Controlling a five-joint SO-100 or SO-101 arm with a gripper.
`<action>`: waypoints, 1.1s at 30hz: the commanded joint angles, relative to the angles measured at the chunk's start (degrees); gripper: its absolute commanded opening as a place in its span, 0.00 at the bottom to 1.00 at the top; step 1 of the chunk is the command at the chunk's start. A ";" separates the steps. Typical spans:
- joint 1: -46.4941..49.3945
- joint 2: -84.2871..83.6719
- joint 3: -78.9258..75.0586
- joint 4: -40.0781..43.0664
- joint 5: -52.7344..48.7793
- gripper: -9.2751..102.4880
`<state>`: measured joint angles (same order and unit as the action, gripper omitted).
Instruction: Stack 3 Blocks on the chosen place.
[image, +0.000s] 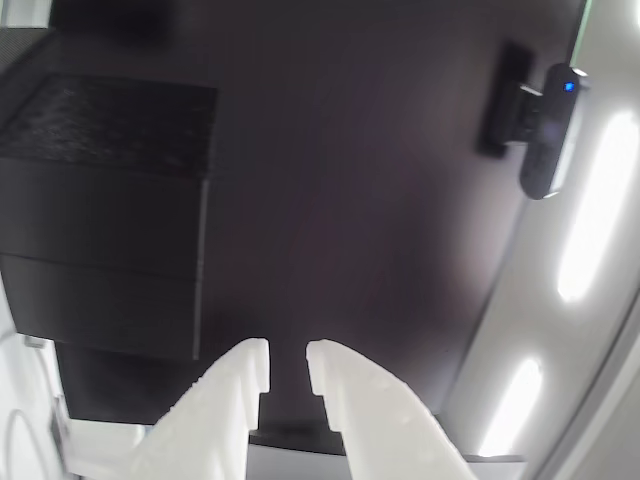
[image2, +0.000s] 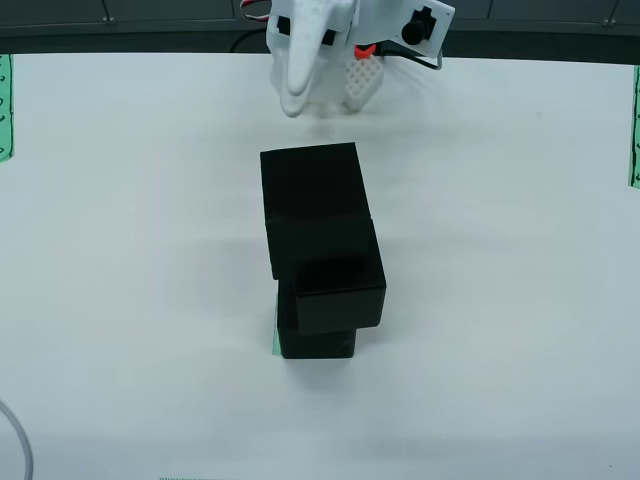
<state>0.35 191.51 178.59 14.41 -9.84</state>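
Blocks: three black cubes (image2: 318, 250) stacked over the green patch (image2: 276, 335), upper ones leaning off-centre in the view from above.
Tool: white tool (image2: 322, 92) hangs empty, jaws narrowly apart, near the tabletop (image2: 120, 250) far edge.
Risk: overhang could topple the stack if nudged.
Writing: none readable.

The white tabletop (image2: 140, 260) fills the view from above. Near the lower centre of the frame lies a green patch (image2: 276, 335); only its thin left edge is visible. A black block (image2: 318, 342) stands on it. Green strips (image2: 5, 105) lie at the left and right frame edges.
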 joint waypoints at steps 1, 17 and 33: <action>-0.53 2.29 1.23 7.47 4.83 0.08; -0.97 5.36 1.76 27.77 7.91 0.08; -0.35 5.45 1.76 32.52 8.26 0.08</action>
<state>-0.09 195.73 178.59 46.76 -2.02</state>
